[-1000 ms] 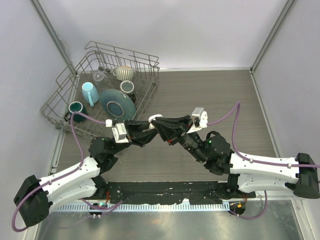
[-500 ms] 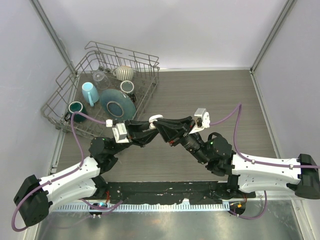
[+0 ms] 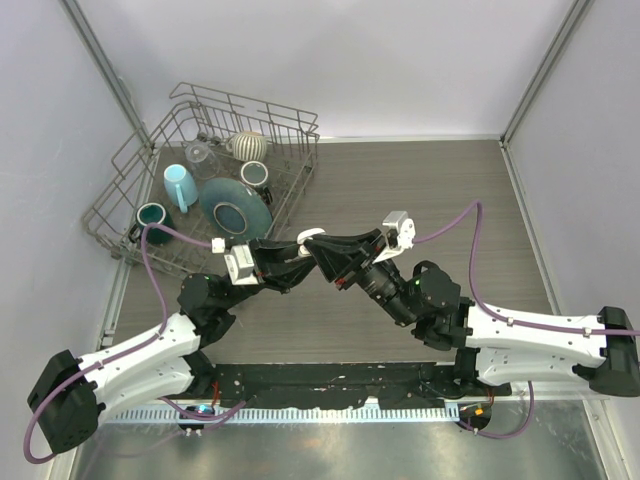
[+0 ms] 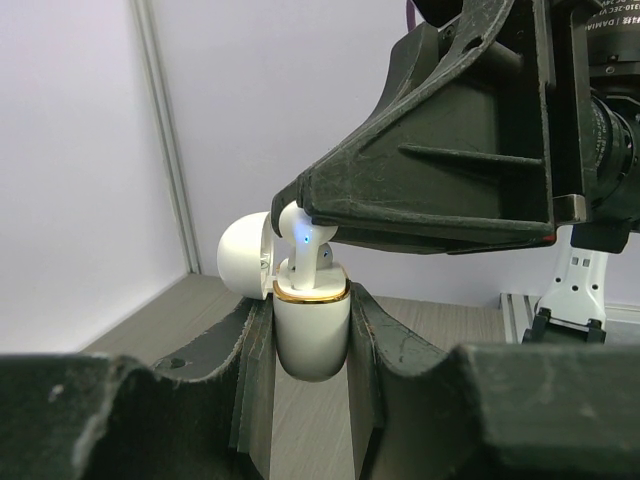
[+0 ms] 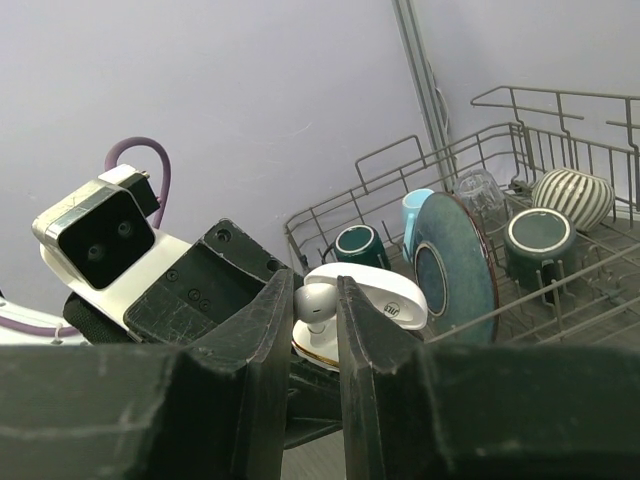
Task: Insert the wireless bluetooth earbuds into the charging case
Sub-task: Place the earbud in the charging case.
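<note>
The charging case (image 4: 311, 335) is white with a gold rim, and its lid (image 4: 245, 258) is hinged open. My left gripper (image 4: 311, 305) is shut on its body and holds it upright above the table. One of the wireless bluetooth earbuds (image 5: 317, 303), white with a short stem, is pinched in my right gripper (image 5: 314, 285). The earbud (image 4: 305, 240) sits with its stem down in the case opening and shows a small blue light. From above, the two grippers meet tip to tip at the case (image 3: 311, 237): left gripper (image 3: 300, 252), right gripper (image 3: 330, 250).
A wire dish rack (image 3: 130, 215) stands at the back left, holding a blue plate (image 3: 235, 208), a light blue cup (image 3: 180, 185), dark green mugs and a striped bowl (image 3: 250, 145). Walls close the table in on the left, back and right.
My right wrist has shifted slightly over the case. Both grips hold as before, and the left arm has not moved.
</note>
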### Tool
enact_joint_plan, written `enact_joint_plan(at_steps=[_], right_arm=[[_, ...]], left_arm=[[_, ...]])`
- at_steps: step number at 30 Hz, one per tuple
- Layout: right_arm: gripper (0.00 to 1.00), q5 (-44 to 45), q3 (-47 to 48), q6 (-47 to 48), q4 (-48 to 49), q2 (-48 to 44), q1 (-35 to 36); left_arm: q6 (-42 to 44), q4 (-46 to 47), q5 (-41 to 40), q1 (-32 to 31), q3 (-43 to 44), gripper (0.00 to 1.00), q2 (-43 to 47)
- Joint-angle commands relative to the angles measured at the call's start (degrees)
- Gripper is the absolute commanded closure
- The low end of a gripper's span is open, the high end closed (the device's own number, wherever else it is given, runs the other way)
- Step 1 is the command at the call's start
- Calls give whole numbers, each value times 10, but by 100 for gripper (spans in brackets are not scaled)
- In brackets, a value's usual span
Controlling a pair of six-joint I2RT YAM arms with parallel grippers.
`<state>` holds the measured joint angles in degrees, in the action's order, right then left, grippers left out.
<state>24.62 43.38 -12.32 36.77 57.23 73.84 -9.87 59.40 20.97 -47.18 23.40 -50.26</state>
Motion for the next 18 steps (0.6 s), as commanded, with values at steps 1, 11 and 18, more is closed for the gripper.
enact_joint_plan(at_steps=[1,11,18], right_arm=[[99,40,12,-2,-56,9,3],[99,53,19,-8,-80,8,3],[93,71,29,-10,-108,4,3]], left_arm=[[8,76,-12,1,20,100,12],[13,74,-19,2,17,100,17],[18,71,-20,1,17,100,20]])
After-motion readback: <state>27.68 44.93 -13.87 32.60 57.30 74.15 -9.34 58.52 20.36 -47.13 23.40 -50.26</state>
